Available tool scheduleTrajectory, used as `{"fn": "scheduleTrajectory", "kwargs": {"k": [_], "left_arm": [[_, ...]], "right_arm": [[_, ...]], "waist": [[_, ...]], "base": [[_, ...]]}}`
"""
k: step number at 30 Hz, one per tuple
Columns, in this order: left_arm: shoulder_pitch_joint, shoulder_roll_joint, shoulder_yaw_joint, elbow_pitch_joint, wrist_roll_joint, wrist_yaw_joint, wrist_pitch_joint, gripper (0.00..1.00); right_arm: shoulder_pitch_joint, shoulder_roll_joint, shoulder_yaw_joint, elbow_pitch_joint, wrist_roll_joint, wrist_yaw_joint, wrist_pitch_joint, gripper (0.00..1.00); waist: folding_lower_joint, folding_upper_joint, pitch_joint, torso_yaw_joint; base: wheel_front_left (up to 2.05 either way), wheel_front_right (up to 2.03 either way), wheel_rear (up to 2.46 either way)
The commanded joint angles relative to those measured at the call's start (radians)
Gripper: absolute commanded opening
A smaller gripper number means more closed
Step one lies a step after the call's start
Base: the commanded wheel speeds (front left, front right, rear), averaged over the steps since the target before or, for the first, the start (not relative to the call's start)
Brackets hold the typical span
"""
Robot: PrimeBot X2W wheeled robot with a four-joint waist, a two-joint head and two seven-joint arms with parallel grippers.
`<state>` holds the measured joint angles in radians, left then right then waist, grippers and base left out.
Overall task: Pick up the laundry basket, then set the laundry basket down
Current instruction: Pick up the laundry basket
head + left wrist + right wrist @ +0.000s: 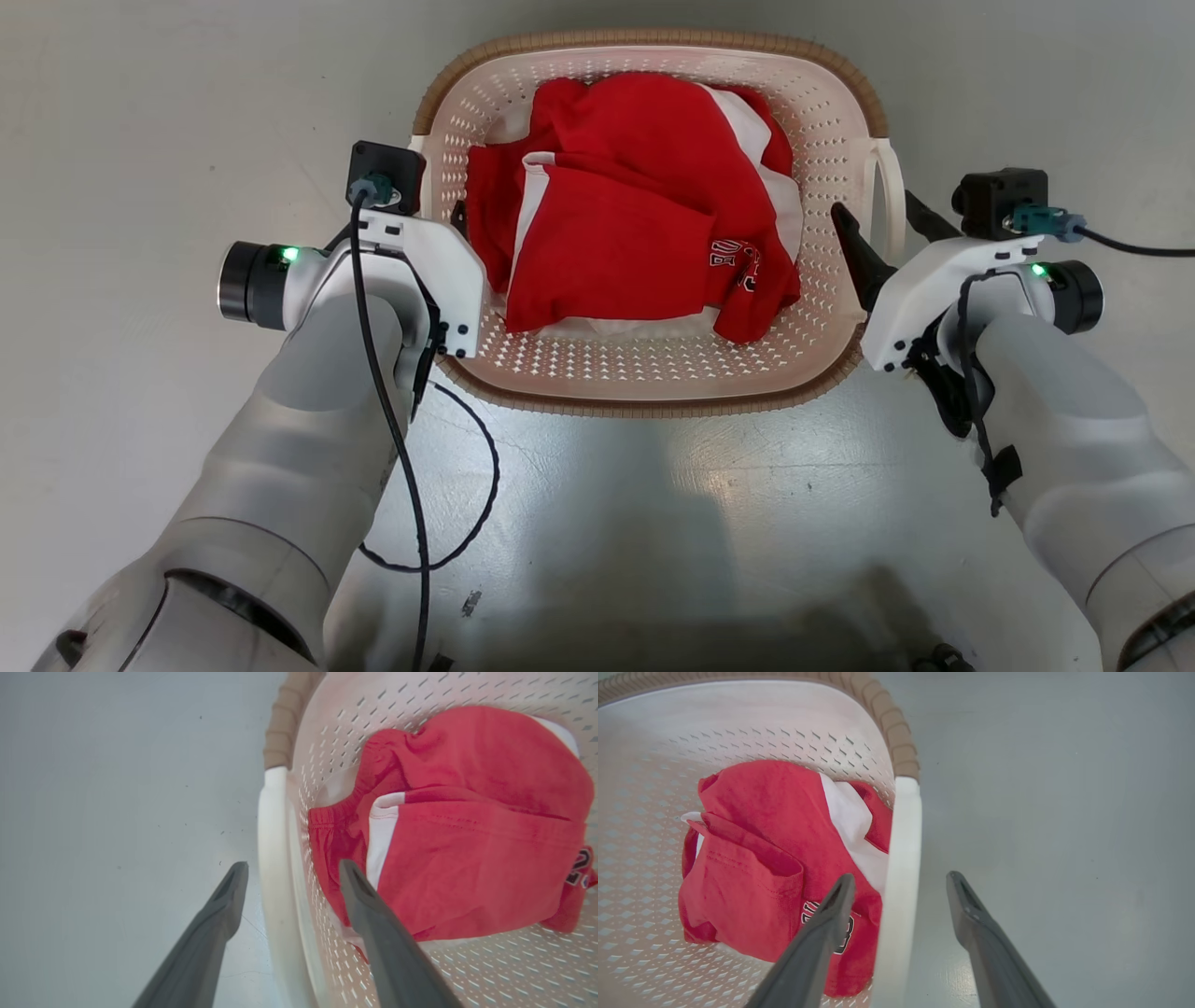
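Note:
The laundry basket (653, 371) sits on the grey floor ahead of me, cream and perforated with a brown woven-look rim (653, 407). Red and white clothes (635, 205) lie inside it. My left gripper (439, 213) is open at the basket's left side; in the left wrist view the left gripper (293, 868) straddles the white loop handle (273, 826), one finger outside and one inside. My right gripper (876, 207) is open at the right handle (887, 187). In the right wrist view the right gripper (901, 878) stands astride that handle (903, 826) without squeezing it.
Bare grey floor (140, 140) surrounds the basket on all sides. A black cable (467, 523) loops down from my left wrist over the floor in front of the basket. My shadow falls on the floor near the bottom edge.

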<state>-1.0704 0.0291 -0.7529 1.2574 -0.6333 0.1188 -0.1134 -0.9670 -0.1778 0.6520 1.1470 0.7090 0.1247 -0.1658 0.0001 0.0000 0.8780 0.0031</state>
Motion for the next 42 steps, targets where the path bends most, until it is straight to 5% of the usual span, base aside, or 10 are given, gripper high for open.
{"fn": "scheduleTrajectory", "kwargs": {"k": [1, 28, 29, 30, 31, 42], "left_arm": [[-0.005, 0.021, 0.005, -0.002, -0.008, 0.010, 0.000, 1.00], [-0.011, 0.021, -0.067, -0.003, -0.060, 0.012, 0.026, 1.00], [-0.011, 0.021, -0.072, -0.003, -0.060, 0.010, 0.029, 0.98], [-0.012, 0.021, -0.077, -0.002, -0.059, 0.008, 0.032, 0.45], [-0.014, 0.021, -0.085, -0.001, -0.055, 0.009, 0.035, 0.00], [0.001, 0.021, -0.118, 0.002, -0.073, 0.009, 0.082, 0.00]], "right_arm": [[0.032, 0.011, 0.019, 0.002, 0.019, 0.006, 0.006, 1.00], [-0.008, 0.013, 0.130, 0.030, 0.172, 0.006, 0.058, 1.00], [-0.008, 0.013, 0.133, 0.033, 0.177, 0.006, 0.063, 0.90], [-0.009, 0.013, 0.136, 0.033, 0.180, 0.006, 0.061, 0.35], [-0.010, 0.012, 0.136, 0.038, 0.185, 0.006, 0.059, 0.00], [-0.007, 0.025, 0.178, 0.105, 0.180, 0.006, 0.113, 0.00]], "waist": [[-0.0001, 0.0000, -0.001, 0.000], [-0.0001, 0.0000, -0.002, 0.009], [-0.0001, 0.0000, -0.002, 0.009], [-0.0001, 0.0000, -0.002, 0.009], [-0.0001, 0.0000, -0.002, 0.010], [-0.0001, 0.0000, -0.049, 0.011]], "base": [[0.00, 0.00, 0.00], [0.00, 0.00, 0.00], [0.00, 0.00, 0.00], [0.00, 0.00, 0.00], [0.00, 0.00, 0.00], [0.00, 0.00, 0.00]]}}
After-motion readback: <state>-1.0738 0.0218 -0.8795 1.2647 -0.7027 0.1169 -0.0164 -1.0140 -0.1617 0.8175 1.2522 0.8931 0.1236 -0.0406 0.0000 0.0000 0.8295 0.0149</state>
